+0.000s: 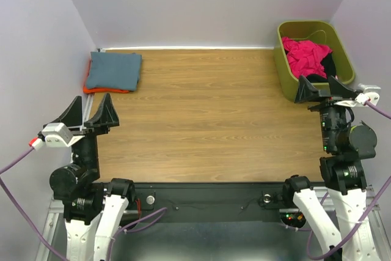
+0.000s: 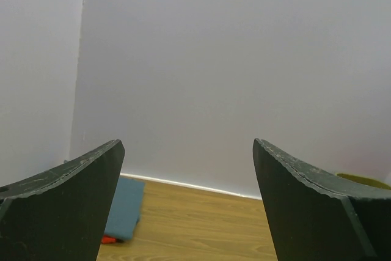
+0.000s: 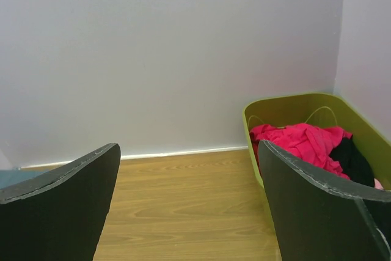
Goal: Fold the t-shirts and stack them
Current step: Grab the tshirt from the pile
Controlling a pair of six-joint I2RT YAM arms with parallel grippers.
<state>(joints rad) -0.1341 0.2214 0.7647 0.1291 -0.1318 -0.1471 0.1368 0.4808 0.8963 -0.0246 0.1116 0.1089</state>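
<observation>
Right claw [image 1: 317, 82] and left claw [image 1: 93, 101] gape empty; the limp, magenta-pink t-shirt [image 1: 305, 56] wants pinching at a raised fold.

— Where is the slate blue-grey shirt [image 1: 113, 70]?
— Ahead of the left gripper [image 1: 93, 97] and a little to its right, on the counter's [image 1: 208, 108] far corner. It is folded into a flat, neat rectangle.
— And the orange shirt [image 1: 98, 90]?
— Directly under the blue-grey one. Only a thin strip shows along the stack's near and left edges, the part closest to the left gripper.
— The magenta-pink shirt [image 1: 305, 55]?
— Crumpled in a loose heap just beyond the right gripper [image 1: 317, 84], inside the olive-green bin [image 1: 281, 59].
— Anything with it?
— The black garment [image 1: 330, 65], bunched against the pink shirt's right side, also in the bin, ahead of the right gripper. Its shape is hard to make out.
</observation>
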